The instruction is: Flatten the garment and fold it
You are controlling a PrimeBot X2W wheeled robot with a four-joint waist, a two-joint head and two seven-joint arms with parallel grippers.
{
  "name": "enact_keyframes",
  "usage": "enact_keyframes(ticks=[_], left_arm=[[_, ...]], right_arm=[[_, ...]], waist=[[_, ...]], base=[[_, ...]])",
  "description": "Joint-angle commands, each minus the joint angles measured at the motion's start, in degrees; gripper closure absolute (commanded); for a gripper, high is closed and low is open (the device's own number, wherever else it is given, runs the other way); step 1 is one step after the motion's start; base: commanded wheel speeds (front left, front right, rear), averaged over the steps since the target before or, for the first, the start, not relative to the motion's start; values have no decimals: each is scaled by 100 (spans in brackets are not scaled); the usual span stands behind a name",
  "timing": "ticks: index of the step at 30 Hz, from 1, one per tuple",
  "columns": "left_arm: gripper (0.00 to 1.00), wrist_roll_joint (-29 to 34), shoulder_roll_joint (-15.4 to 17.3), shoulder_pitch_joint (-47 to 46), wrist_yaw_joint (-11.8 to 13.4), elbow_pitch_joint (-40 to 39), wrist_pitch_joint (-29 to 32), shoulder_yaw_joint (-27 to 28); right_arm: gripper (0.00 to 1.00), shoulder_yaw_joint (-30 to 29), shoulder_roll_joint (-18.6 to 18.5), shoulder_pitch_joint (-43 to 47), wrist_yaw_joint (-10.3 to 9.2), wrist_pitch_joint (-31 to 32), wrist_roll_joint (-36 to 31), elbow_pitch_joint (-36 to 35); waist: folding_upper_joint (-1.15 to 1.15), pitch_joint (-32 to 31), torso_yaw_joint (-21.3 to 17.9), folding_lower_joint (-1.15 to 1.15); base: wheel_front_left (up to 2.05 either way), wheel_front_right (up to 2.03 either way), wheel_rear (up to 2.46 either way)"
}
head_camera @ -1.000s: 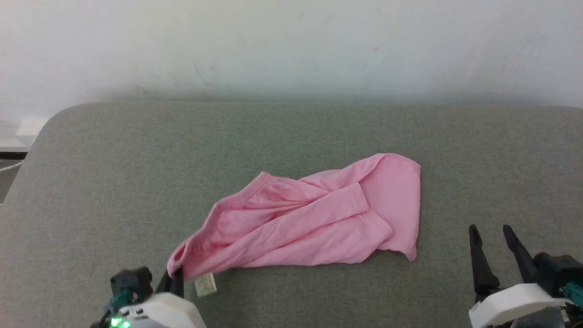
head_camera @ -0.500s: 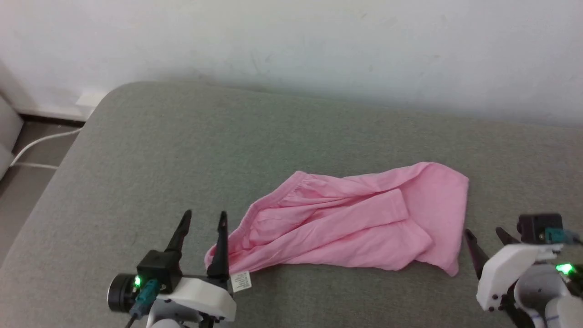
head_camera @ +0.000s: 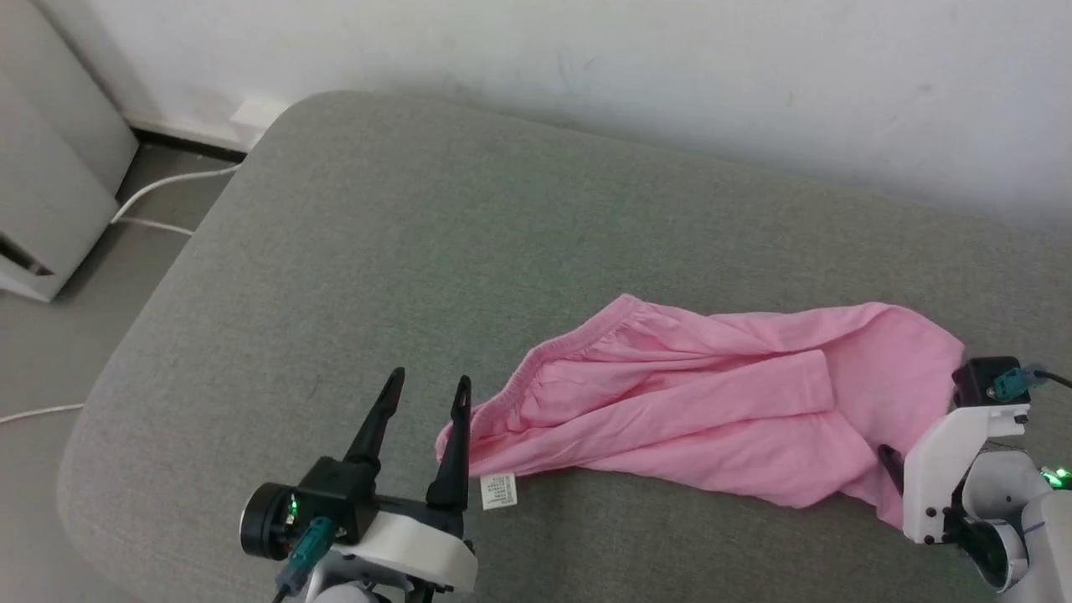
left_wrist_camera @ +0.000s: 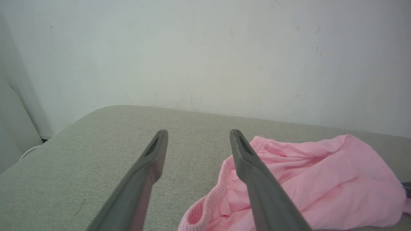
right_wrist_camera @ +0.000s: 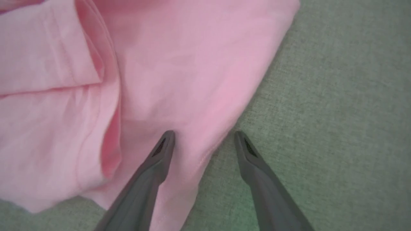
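Observation:
The pink shorts (head_camera: 695, 402) lie crumpled and stretched sideways on the grey cushion (head_camera: 377, 251), with the gathered waistband (head_camera: 544, 360) at their left end and a small white label (head_camera: 497, 491) at the near left corner. My left gripper (head_camera: 427, 387) is open just left of the waistband, its right finger beside the fabric edge; the left wrist view shows the shorts (left_wrist_camera: 305, 186) to the right of the fingers. My right gripper (right_wrist_camera: 204, 134) is open over the shorts' right hem (right_wrist_camera: 192, 96), one finger above the cloth and one above the cushion.
The cushion's rounded left edge (head_camera: 142, 335) drops to a grey floor with a white cable (head_camera: 159, 184) and a pale cabinet (head_camera: 50, 167). A white wall (head_camera: 586, 50) stands close behind the cushion.
The head camera has swung left, shifting the whole scene right. The left gripper let go of the waistband corner and stands open. The right gripper has come over the shorts' right hem.

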Motion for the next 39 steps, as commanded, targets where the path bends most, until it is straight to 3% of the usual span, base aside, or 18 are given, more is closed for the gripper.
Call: enact_keyframes(ticks=[1,2,14,19,20,21,25,30,39], left_arm=[[0,38,-38,76,-38,26,-26,37],[0,47,-58,82,-58,43,-26,59],[0,100,-193,43,-261,225,-27,169],[0,46,-218,-26,-271,256,-27,111],[0,36,-221,-36,-270,267,-27,98],[0,26,-222,-46,-269,279,-27,85],[0,-32,-226,-76,-262,353,-27,34],[0,-15,-227,-52,-264,408,-27,51],[0,-12,-227,73,-364,423,-27,141]], right_arm=[[54,96,27,22,-4,10,-4,148],[100,152,-19,37,-4,-31,-42,182],[100,120,-1125,-908,-4,-1207,-629,-5],[100,224,-1331,-1406,-4,-1431,-840,609],[58,248,-1336,-1454,-4,-1420,-851,823],[0,237,-1337,-1502,-4,-1436,-872,1033],[0,231,-1231,-1581,-4,-1667,-980,1676],[0,206,-1041,-1667,-4,-2275,-895,1968],[0,248,-677,-1384,-4,-3658,-309,1290]], waist=[[0,116,145,0],[0,120,158,0],[0,84,219,0],[0,229,244,0],[0,246,244,0],[0,262,240,0],[0,249,169,0],[0,79,-78,0],[0,-334,-722,0]], base=[[0,0,0],[0,0,0],[0,0,0],[0,0,0],[0,0,0],[0,0,0],[0,0,0],[0,0,0],[0,0,0]])
